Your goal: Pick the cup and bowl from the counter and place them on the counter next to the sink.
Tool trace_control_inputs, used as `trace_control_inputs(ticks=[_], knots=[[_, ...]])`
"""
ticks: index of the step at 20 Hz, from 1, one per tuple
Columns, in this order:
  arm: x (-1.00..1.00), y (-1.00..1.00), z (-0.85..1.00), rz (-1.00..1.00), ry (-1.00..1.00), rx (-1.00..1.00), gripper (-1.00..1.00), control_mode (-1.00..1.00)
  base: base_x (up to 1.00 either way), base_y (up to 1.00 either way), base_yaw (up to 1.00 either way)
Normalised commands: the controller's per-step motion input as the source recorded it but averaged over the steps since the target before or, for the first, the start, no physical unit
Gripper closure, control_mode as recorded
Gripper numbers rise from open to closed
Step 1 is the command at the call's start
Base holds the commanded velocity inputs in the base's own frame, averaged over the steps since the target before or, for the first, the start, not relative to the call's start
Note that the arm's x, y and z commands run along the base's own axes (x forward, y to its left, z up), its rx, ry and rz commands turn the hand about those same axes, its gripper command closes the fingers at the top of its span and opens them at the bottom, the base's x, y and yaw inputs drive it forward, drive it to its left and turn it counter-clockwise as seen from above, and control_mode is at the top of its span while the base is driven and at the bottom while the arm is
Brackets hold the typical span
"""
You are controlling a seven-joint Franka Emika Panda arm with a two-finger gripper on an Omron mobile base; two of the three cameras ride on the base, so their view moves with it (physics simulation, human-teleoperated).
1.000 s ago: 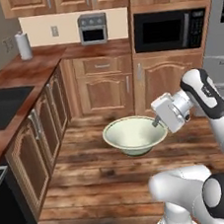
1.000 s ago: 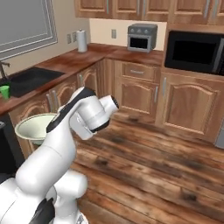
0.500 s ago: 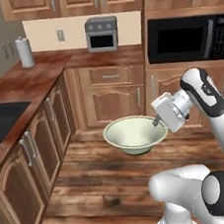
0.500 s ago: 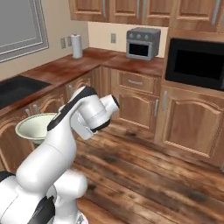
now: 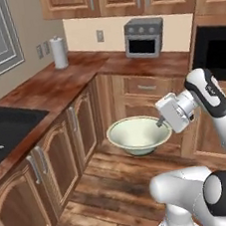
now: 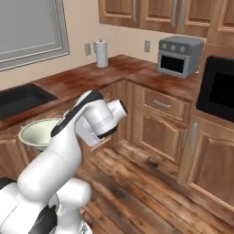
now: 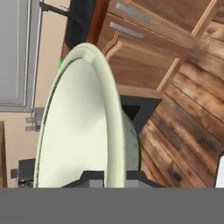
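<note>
The pale cream bowl [image 5: 137, 133] hangs in the air over the wooden floor, level with the cabinet fronts, and my gripper [image 5: 162, 122] is shut on its right rim. From the right base view the bowl [image 6: 38, 132] shows left of the arm, just in front of the counter [image 6: 68, 82] edge by the black sink [image 6: 20, 98]. In the hand view the bowl [image 7: 78, 127] stands on edge, its rim pinched in my gripper [image 7: 114, 178]. A sliver of the green cup [image 7: 59, 64] peeks past the rim. The sink [image 5: 6, 129] lies at the left in the counter [image 5: 56, 87].
A paper towel roll [image 5: 57, 52] and a toaster oven [image 5: 143, 37] stand at the back of the counter. A black microwave [image 6: 217, 93] sits at the right. Cabinet doors [image 5: 82, 129] line the left side, with open floor [image 5: 110, 195] below the bowl.
The whole scene has shifted right and grown closer in both base views, so the base has moved. The bowl stays held the same way in the gripper.
</note>
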Motion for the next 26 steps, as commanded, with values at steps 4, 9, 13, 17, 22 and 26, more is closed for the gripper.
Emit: trace_control_inputs(ticks=[4, 9, 13, 17, 22, 26], knots=[[0.00, 0.00, 0.00, 0.00, 0.00, 0.00, 1.00, 1.00, 1.00, -0.23, 0.47], [0.00, 0.00, 0.00, 0.00, 0.00, 0.00, 1.00, 1.00, 0.55, -0.02, 0.49], [0.00, 0.00, 0.00, 0.00, 0.00, 0.00, 1.00, 1.00, 0.38, 0.00, 0.50], [0.00, 0.00, 0.00, 0.00, 0.00, 0.00, 1.00, 1.00, 0.43, -0.01, 0.49], [0.00, 0.00, 0.00, 0.00, 0.00, 0.00, 1.00, 1.00, 0.75, -0.37, 0.40], [0.00, 0.00, 0.00, 0.00, 0.00, 0.00, 1.00, 1.00, 1.00, -0.61, 0.33]])
